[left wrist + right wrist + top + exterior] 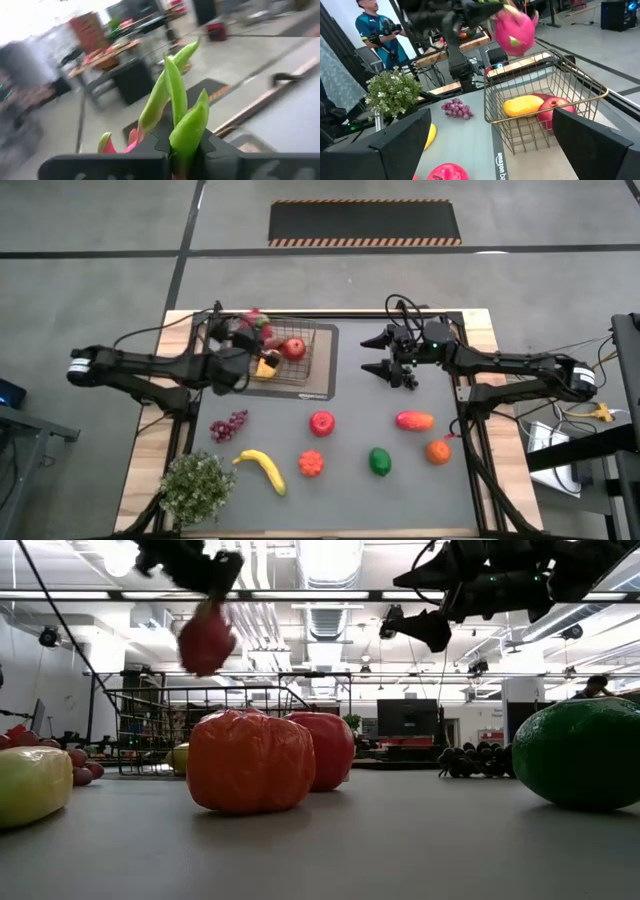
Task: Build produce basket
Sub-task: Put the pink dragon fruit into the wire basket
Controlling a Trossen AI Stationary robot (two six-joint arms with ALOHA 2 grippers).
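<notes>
Gripping a pink dragon fruit (514,31) by its green leaf tips, the left pincer (181,150) holds it above the wire basket (312,370) at the table's far left, apparently so it can drop in beside the red apple (294,348) and yellow mango (523,106) already inside. The right pincer (388,355) hovers opposite with fingers apart, clear of the basket. Grapes (228,425), banana (263,469), green lime (380,461) and orange (437,451) lie on the dark mat (390,395) awaiting collection.

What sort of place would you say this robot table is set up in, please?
Probably a robotics lab or workshop hall: bare concrete floor with a hazard-striped mat, exposed ceiling ducts, and a person holding a camera nearby.
</notes>
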